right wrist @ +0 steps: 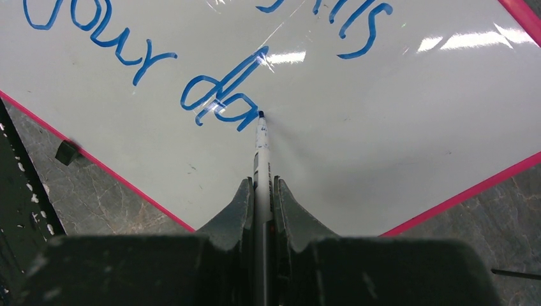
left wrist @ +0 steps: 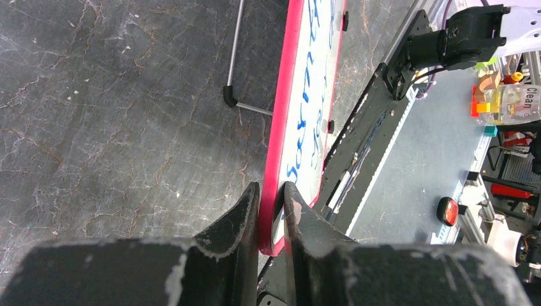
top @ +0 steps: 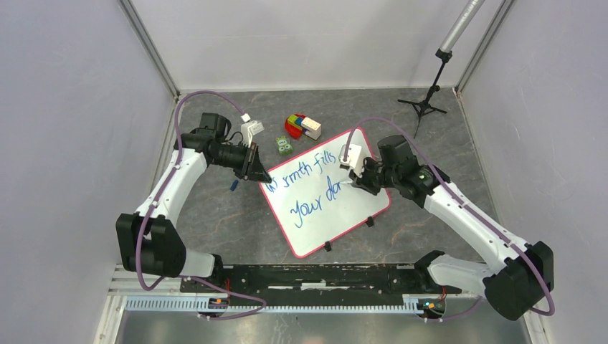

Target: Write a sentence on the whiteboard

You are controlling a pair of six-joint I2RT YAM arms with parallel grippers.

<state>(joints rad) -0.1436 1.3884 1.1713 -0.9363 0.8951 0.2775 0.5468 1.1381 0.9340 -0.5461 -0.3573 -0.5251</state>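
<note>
Clenched on the marker point(right wrist: 261, 150), my right pincer point(right wrist: 260, 186) points the pen straight out ahead of its fingers, with the blue tip touching the whiteboard point(right wrist: 395, 146) at the tail of the "a" in "da". The sentence point(right wrist: 210, 95) so far reads, as best I can make out, "…rmth fills" on the upper line and "your da" on the lower. By my reckoning one letter is missing.

What matters for that letter is direction. Both lines slant, and in the overhead view they rise toward the right, along the board's longer side. From my wrist, the written part lies to the left of the tip. The bare white surface lies to its right and toward me. So I judge the next stroke has to travel rightward along that slant, not straight across my view.

On the far side, my left pincer point(left wrist: 271, 191) is clamped on the pink rim near the board's left corner, one finger on each face. The board is propped up off the dark worktop point(top: 215, 222) between my two arms, and the right arm is the nearer to the unfinished word.
</note>
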